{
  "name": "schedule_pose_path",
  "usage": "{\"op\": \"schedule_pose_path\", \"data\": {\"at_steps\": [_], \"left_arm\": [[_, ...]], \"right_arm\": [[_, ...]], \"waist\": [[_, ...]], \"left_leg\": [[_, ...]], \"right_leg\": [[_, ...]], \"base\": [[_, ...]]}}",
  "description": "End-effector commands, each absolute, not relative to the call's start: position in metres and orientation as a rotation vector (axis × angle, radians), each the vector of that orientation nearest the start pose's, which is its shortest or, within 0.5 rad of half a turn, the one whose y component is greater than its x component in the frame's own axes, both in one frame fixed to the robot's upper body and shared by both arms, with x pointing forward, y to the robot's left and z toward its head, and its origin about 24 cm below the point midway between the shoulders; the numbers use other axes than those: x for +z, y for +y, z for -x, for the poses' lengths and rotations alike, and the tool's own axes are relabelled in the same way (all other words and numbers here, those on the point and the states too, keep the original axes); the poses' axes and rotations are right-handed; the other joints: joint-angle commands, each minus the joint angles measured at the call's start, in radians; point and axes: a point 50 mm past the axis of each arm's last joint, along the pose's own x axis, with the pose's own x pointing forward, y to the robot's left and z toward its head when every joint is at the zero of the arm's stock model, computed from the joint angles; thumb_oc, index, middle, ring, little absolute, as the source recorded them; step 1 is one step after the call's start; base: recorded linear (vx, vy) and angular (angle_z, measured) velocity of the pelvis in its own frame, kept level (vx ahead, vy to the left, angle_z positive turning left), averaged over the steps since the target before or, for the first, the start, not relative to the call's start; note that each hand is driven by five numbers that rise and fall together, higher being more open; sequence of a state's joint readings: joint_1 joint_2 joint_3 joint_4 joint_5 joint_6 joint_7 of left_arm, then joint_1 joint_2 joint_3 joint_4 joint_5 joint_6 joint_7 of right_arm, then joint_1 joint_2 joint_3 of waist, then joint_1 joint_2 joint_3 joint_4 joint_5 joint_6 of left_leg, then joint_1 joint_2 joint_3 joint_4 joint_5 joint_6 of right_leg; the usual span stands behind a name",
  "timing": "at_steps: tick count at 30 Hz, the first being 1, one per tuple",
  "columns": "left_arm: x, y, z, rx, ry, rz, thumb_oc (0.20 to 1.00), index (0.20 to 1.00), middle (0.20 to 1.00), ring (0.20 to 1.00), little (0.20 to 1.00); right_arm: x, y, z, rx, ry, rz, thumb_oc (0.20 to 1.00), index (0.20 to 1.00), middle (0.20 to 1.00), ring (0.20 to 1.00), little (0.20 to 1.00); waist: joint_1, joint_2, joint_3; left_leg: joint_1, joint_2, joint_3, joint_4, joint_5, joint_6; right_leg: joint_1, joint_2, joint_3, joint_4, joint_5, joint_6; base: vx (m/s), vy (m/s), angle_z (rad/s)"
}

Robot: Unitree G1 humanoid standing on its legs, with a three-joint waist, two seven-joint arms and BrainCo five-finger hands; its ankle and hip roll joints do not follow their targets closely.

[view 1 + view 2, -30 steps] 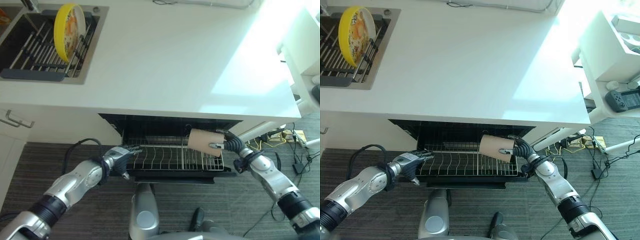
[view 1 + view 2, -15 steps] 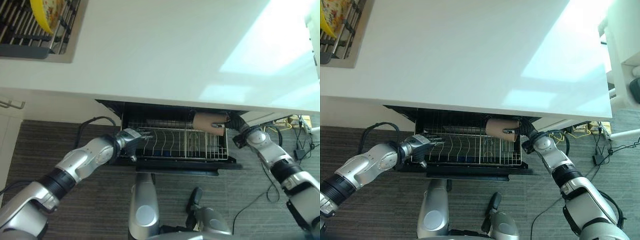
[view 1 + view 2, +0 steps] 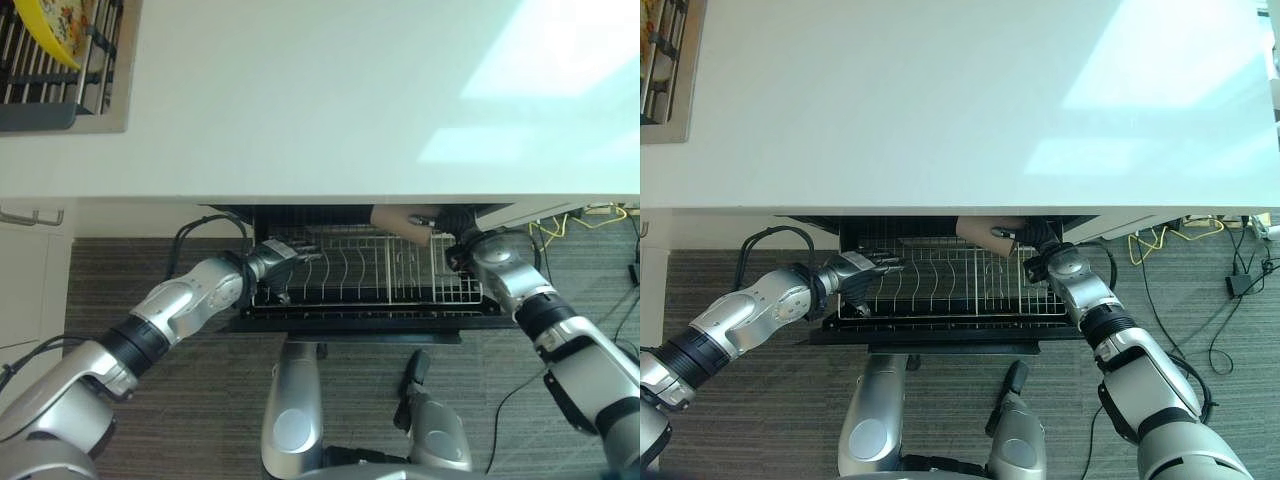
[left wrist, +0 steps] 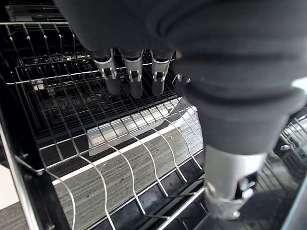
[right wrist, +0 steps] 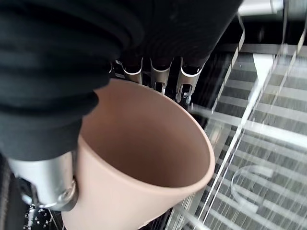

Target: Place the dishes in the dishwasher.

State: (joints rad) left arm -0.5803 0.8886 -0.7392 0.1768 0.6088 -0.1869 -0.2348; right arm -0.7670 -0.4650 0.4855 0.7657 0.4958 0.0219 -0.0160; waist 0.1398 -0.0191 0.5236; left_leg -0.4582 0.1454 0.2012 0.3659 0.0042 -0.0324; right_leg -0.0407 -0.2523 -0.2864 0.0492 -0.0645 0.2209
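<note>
A tan cup (image 3: 400,219) lies on its side in my right hand (image 3: 452,228), above the back right of the dishwasher's wire rack (image 3: 360,306) and half hidden under the counter edge. In the right wrist view my fingers (image 5: 158,73) and thumb (image 5: 44,188) curl round the cup (image 5: 144,158), whose open mouth faces the camera. My left hand (image 3: 277,257) is at the rack's left side, its fingers (image 4: 132,79) nearly straight over the wires and holding nothing. A yellow plate (image 3: 48,30) stands in the sink's drying rack at the far left.
The white counter (image 3: 300,100) overhangs the open dishwasher and hides its back part. The pulled-out rack's rows of upright tines (image 3: 950,285) hold no dishes. A cabinet handle (image 3: 30,215) is at the left, and striped carpet (image 3: 150,270) lies below.
The camera has tilted, so the whole picture shifted. My right hand has carried the cup further back under the counter edge. The left hand stays at the rack's left side.
</note>
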Motion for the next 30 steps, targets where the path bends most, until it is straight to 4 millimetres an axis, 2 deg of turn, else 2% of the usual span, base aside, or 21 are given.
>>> {"op": "schedule_pose_path", "data": {"at_steps": [1,5,9,16,23,30], "left_arm": [[0.104,0.162,-0.311,-0.757,-0.264,-1.636,1.000,1.000,1.000,1.000,1.000],[0.107,0.152,-0.316,-0.735,-0.292,-1.619,1.000,1.000,1.000,1.000,1.000],[0.109,0.146,-0.320,-0.713,-0.306,-1.603,1.000,1.000,1.000,1.000,1.000],[0.102,0.141,-0.319,-0.689,-0.312,-1.572,1.000,1.000,1.000,1.000,1.000],[0.087,0.133,-0.315,-0.652,-0.324,-1.534,1.000,1.000,1.000,1.000,1.000],[0.070,0.132,-0.309,-0.631,-0.298,-1.504,1.000,1.000,1.000,1.000,1.000]], "right_arm": [[0.119,-0.190,-0.387,0.042,0.040,0.151,0.200,0.200,0.200,0.200,0.200],[0.115,-0.183,-0.389,-0.020,0.066,-0.073,0.200,0.200,0.200,0.200,0.200],[0.108,-0.176,-0.388,-0.054,0.087,-0.169,0.200,0.200,0.200,0.200,0.200],[0.095,-0.173,-0.381,-0.136,0.093,-0.165,0.200,0.200,0.200,0.200,0.200],[0.070,-0.164,-0.366,-0.210,0.117,-0.250,0.200,0.200,0.200,0.200,0.200],[0.061,-0.163,-0.354,-0.289,0.070,-0.305,0.200,0.200,0.200,0.200,0.200]], "waist": [[0.006,0.012,-0.007],[-0.008,0.030,-0.004],[-0.020,0.047,-0.004],[-0.038,0.077,-0.004],[-0.066,0.100,-0.004],[-0.093,0.119,-0.004]], "left_leg": [[-0.140,0.033,-0.064,0.123,-0.014,-0.090],[-0.141,0.011,-0.061,0.108,-0.020,-0.078],[-0.138,-0.005,-0.058,0.100,-0.034,-0.069],[-0.124,-0.029,-0.055,0.075,-0.044,-0.048],[-0.119,-0.048,-0.052,0.053,-0.051,-0.018],[-0.100,-0.052,-0.036,0.037,-0.052,-0.004]], "right_leg": [[-0.036,-0.014,0.025,0.056,0.002,-0.041],[-0.111,-0.020,0.032,0.099,0.004,-0.053],[-0.180,-0.028,0.038,0.147,0.000,-0.060],[-0.299,-0.037,0.055,0.238,-0.002,-0.074],[-0.425,-0.032,0.079,0.342,-0.007,-0.089],[-0.470,-0.027,0.093,0.392,-0.010,-0.097]], "base": [[-0.07,0.053,0.04],[-0.06,0.092,0.01],[-0.03,0.094,-0.04],[0.00,0.098,-0.02],[0.01,0.093,-0.06],[0.01,0.089,-0.04]]}}
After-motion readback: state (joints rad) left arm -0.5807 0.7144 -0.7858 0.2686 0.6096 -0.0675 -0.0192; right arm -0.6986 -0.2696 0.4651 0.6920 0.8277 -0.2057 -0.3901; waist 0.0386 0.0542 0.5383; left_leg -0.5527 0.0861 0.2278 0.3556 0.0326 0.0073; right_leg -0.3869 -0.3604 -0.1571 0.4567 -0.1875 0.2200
